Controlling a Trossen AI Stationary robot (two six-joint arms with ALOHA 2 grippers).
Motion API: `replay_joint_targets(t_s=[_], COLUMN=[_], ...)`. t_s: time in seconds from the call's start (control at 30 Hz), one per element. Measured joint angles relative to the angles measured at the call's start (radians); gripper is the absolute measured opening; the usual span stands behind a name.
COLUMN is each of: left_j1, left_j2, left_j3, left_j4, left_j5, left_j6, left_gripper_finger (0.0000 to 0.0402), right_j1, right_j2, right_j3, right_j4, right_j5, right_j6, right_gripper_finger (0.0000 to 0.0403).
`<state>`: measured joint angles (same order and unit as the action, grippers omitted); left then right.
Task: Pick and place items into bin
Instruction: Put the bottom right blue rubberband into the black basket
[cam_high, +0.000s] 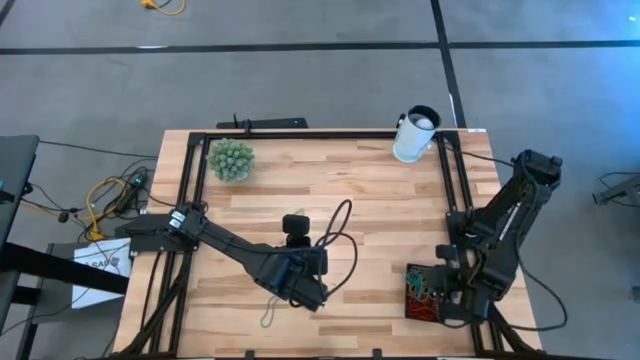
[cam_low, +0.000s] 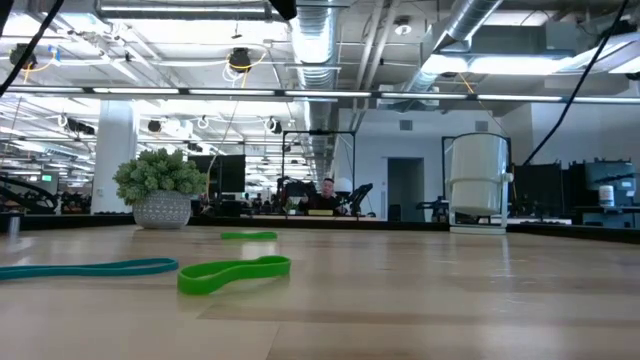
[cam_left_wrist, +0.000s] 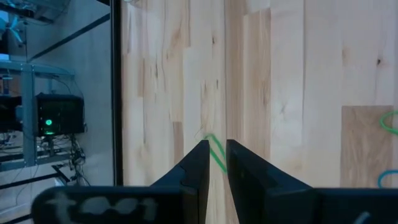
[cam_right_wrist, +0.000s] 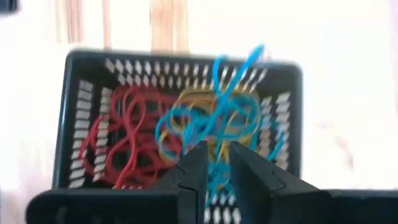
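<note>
My left gripper (cam_high: 306, 293) is high over the table's near middle, nearly shut above a green rubber band (cam_left_wrist: 213, 147). More loose bands lie flat on the wood: a green one and a teal one. My right gripper (cam_high: 440, 290) hangs over the black bin (cam_right_wrist: 79, 112) at the table's near right, slightly open and empty. Red, yellow and blue bands (cam_right_wrist: 134, 134) lie tangled in the bin. My left gripper holds nothing yet, coming from above and pointing down. The green band lies on the wood well below the tips. My right gripper holds nothing yet; a blue band (cam_right_wrist: 214, 158) lies below its fingertips on the bin's heap, its loop (cam_right_wrist: 255, 53) reaching past the far rim.
A spiky green ball (cam_high: 231, 159) sits at the far left corner and a white cup (cam_high: 414, 135) at the far right. My left gripper with its camera and cable (cam_high: 296, 228) is mid-table. A black frame (cam_high: 300, 133) edges the table. Bare wood lies between the arms.
</note>
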<state>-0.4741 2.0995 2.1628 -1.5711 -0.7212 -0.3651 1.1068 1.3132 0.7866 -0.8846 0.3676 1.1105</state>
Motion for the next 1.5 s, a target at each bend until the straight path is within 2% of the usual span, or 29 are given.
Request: replay_joint_targets(t_s=[0.27, 0.33, 0.43, 0.53, 0.8, 0.97, 1.2, 1.5], left_j1=[0.009, 0.008, 0.009, 0.009, 0.007, 0.007, 0.006, 0.008], left_j2=[0.000, 0.000, 0.000, 0.000, 0.000, 0.000, 0.000, 0.000], left_j3=[0.000, 0.000, 0.000, 0.000, -0.001, -0.001, -0.001, -0.001], left_j4=[0.000, 0.000, 0.000, 0.000, 0.000, 0.000, 0.000, 0.000], left_j5=[0.001, 0.001, 0.002, 0.002, 0.002, 0.002, 0.002, 0.003], left_j6=[-0.002, -0.002, -0.002, -0.003, 0.001, 0.003, 0.004, 0.004], left_gripper_finger=[0.0045, 0.0045, 0.0045, 0.0045, 0.0045, 0.0045, 0.0045, 0.0045], right_j1=[-0.191, -0.256, -0.338, -0.386, -0.464, -0.479, -0.437, -0.357], right_j2=[-0.025, -0.014, 0.018, 0.046, 0.057, 0.057, 0.053, 0.036], right_j3=[0.017, 0.017, 0.017, 0.017, 0.017, 0.017, 0.017, 0.021], right_j4=[0.015, 0.029, 0.084, 0.150, 0.145, 0.135, 0.135, 0.134], right_j5=[0.001, -0.043, -0.168, -0.266, -0.290, -0.304, -0.411, -0.353], right_j6=[-0.157, -0.198, -0.279, -0.360, -0.411, -0.439, -0.385, -0.333], right_gripper_finger=[0.0061, 0.0061, 0.0061, 0.0061, 0.0061, 0.0061, 0.0061, 0.0061])
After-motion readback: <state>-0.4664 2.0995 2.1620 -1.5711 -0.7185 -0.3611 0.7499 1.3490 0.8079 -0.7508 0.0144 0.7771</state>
